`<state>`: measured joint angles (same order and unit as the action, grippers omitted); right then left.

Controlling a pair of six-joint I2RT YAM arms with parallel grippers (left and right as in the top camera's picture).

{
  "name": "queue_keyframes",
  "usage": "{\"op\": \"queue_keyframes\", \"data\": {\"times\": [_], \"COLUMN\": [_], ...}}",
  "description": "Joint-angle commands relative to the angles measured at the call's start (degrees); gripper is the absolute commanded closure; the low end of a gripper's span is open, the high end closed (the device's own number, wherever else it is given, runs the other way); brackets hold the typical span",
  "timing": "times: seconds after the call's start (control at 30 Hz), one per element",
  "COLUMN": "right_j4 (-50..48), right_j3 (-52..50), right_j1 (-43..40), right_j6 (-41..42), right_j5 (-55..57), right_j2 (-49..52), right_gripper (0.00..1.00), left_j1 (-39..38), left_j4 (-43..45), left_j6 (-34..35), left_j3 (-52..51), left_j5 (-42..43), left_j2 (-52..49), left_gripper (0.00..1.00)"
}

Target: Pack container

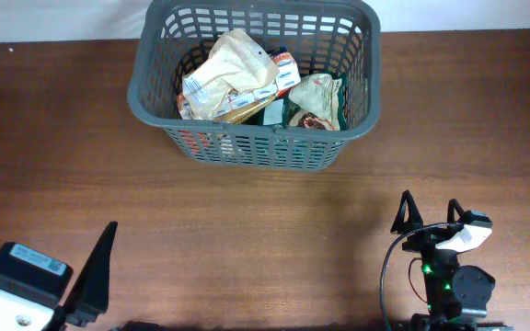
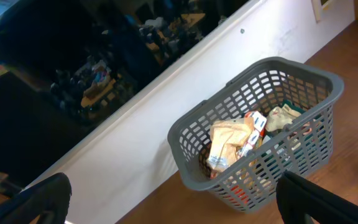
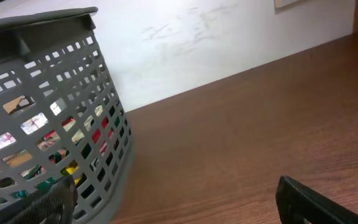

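The container [image 1: 159, 108], a large dark grey lattice basket, stands at the far middle of the wooden table. It holds several snack packets: a beige bag [image 1: 228, 69] and a green-edged packet [image 1: 318, 99] lie on top. It also shows in the left wrist view [image 2: 191, 168] and the right wrist view [image 3: 98, 93]. My left gripper [image 1: 40, 239] is open and empty at the near left. My right gripper [image 1: 428, 213] is open and empty at the near right. Both are well away from the basket.
A white wall [image 2: 135, 137] runs behind the table's far edge. Bare brown tabletop [image 1: 265, 239] lies between the basket and both arms.
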<state>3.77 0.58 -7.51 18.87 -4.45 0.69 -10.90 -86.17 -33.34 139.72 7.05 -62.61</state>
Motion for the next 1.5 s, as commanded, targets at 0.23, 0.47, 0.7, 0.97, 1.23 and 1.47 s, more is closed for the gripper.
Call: {"op": "queue_keyframes", "data": {"times": [0.23, 0.47, 0.7, 0.97, 1.23, 1.47], "right_j4": [0.28, 0.26, 0.28, 0.28, 0.26, 0.28], "right_j3": [-0.26, -0.26, -0.26, -0.26, -0.26, -0.26], "right_j1": [0.37, 0.37, 0.37, 0.37, 0.37, 0.37], "right_j6": [0.04, 0.04, 0.04, 0.04, 0.04, 0.04], "right_j5": [-1.31, -1.31, -1.33, -1.31, -1.33, -1.31], "right_j2": [-0.17, -0.17, -0.17, -0.17, -0.17, -0.17], "right_gripper": [0.01, 0.01, 0.01, 0.01, 0.01, 0.01], "left_j1": [0.20, 0.20, 4.42, 8.17, 9.09, 9.57], "left_j4": [-1.77, -8.94, -1.51, 19.02, 44.04, 68.46], "left_j6": [0.57, 0.59, 0.61, 1.31, 7.89, 8.48], "left_j3": [-0.04, 0.04, -7.19, -38.49, -74.82, -104.63], "left_j5": [-0.17, 3.21, 8.72, 11.91, 17.49, 22.84], "left_j2": [-0.20, 0.59, 9.42, 28.41, 41.33, 47.93], "left_gripper": [0.01, 0.01, 0.01, 0.01, 0.01, 0.01]}}
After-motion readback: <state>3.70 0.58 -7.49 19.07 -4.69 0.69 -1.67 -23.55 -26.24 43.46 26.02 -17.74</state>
